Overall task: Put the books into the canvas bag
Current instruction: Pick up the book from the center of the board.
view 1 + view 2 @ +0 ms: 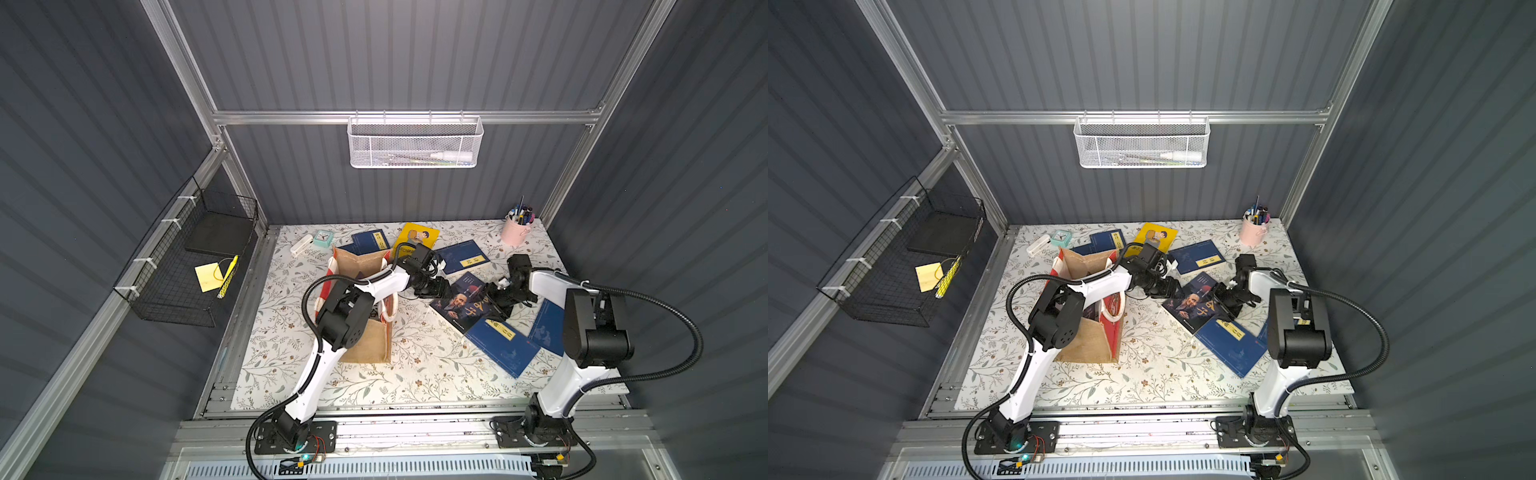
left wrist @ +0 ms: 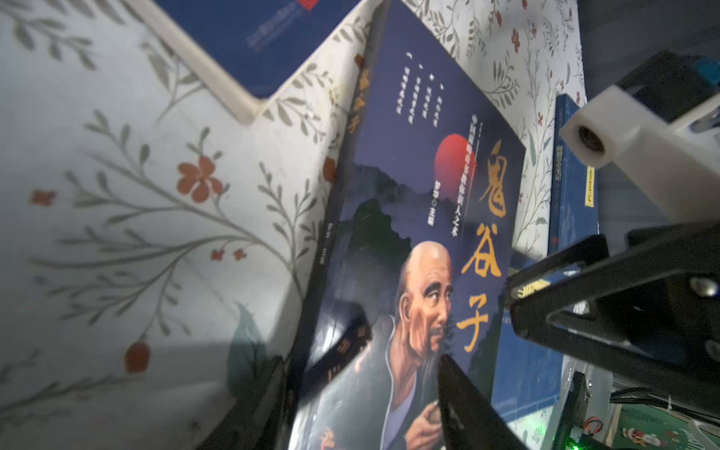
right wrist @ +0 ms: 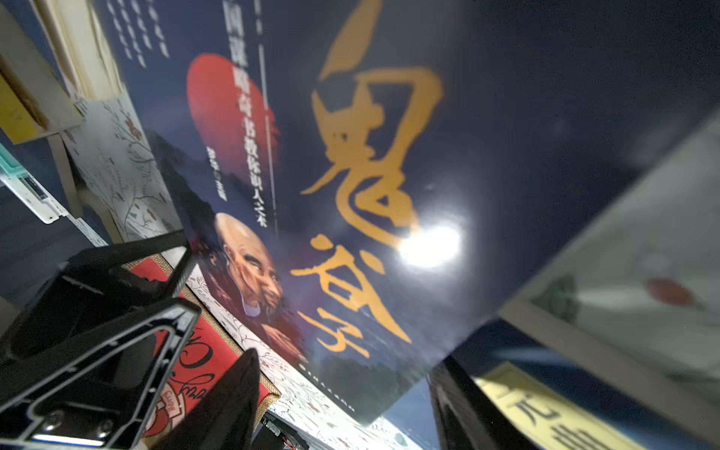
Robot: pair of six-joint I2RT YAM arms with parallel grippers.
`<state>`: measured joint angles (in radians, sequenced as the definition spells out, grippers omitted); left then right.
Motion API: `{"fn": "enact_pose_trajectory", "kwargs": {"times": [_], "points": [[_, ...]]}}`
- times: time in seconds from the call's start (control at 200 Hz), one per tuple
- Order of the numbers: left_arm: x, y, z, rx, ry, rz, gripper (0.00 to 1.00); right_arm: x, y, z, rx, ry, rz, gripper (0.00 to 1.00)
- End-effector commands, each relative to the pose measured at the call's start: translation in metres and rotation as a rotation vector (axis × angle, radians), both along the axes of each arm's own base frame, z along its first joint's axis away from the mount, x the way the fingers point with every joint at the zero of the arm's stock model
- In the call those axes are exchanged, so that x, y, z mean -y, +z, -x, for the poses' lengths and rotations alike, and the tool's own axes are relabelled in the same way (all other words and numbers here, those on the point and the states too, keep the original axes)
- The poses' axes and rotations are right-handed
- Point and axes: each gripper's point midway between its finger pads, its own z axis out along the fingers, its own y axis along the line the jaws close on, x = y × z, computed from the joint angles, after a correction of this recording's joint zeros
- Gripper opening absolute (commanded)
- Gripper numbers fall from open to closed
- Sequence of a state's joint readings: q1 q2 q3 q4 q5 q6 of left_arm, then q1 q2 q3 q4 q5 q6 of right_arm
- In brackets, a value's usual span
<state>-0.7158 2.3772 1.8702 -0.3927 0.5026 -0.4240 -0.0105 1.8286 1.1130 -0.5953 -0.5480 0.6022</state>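
Observation:
A dark book with orange characters and a bald man's portrait (image 1: 465,301) (image 2: 420,195) (image 3: 389,175) lies mid-table on other books. My left gripper (image 1: 440,289) (image 2: 362,413) reaches over the canvas bag (image 1: 372,345) and stands open, its fingers straddling that book's near edge. My right gripper (image 1: 496,297) (image 3: 346,413) is open at the opposite side, the book's corner between its fingers. Navy books with yellow labels (image 1: 503,345) (image 1: 463,257), another navy book (image 1: 370,241) and a yellow book (image 1: 417,237) lie around. The tan bag stands left of the books.
A pink pen cup (image 1: 515,230) stands at the back right. A teal clock (image 1: 322,238) and a white item (image 1: 301,244) sit at the back left. A white mesh basket (image 1: 415,143) hangs on the back wall, a black wire basket (image 1: 187,266) on the left wall.

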Motion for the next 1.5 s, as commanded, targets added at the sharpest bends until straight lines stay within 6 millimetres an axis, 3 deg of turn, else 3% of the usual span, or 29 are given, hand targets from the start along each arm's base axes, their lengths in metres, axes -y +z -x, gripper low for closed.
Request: {"fn": "enact_pose_trajectory", "kwargs": {"times": [0.0,0.105,0.27,0.365,0.65,0.78,0.931,1.066,1.251,1.401,1.496], "points": [[-0.005,-0.003,0.031,-0.135,-0.017,-0.008,0.62,-0.002,-0.030,-0.010,0.032,0.078,0.089,0.71],[-0.005,0.004,0.031,-0.184,0.011,0.061,0.61,-0.012,-0.032,-0.011,0.029,0.110,0.101,0.71],[-0.006,0.022,0.024,-0.236,0.039,0.182,0.47,-0.026,-0.038,-0.011,0.014,0.137,0.077,0.70],[-0.005,0.037,0.021,-0.247,0.039,0.246,0.44,-0.032,-0.037,-0.012,0.022,0.142,0.054,0.67],[0.000,0.067,0.018,-0.224,0.023,0.324,0.34,-0.041,-0.032,-0.011,0.040,0.129,-0.005,0.63],[0.001,0.070,0.017,-0.220,0.023,0.334,0.34,-0.046,-0.029,-0.016,0.063,0.122,-0.041,0.62],[-0.001,0.054,0.016,-0.239,0.037,0.291,0.33,-0.047,-0.028,-0.017,0.066,0.119,-0.046,0.62],[-0.006,0.060,0.016,-0.196,0.043,0.262,0.15,-0.047,-0.021,-0.018,0.081,0.118,-0.043,0.61],[-0.016,0.102,0.011,-0.045,0.021,0.231,0.00,-0.045,0.017,-0.021,0.174,0.099,-0.037,0.62],[-0.023,0.149,0.011,0.097,-0.006,0.249,0.00,-0.038,0.073,-0.021,0.315,0.078,0.001,0.63],[-0.031,0.184,0.014,0.216,-0.019,0.269,0.00,-0.036,0.113,-0.017,0.429,0.073,0.004,0.69]]}}
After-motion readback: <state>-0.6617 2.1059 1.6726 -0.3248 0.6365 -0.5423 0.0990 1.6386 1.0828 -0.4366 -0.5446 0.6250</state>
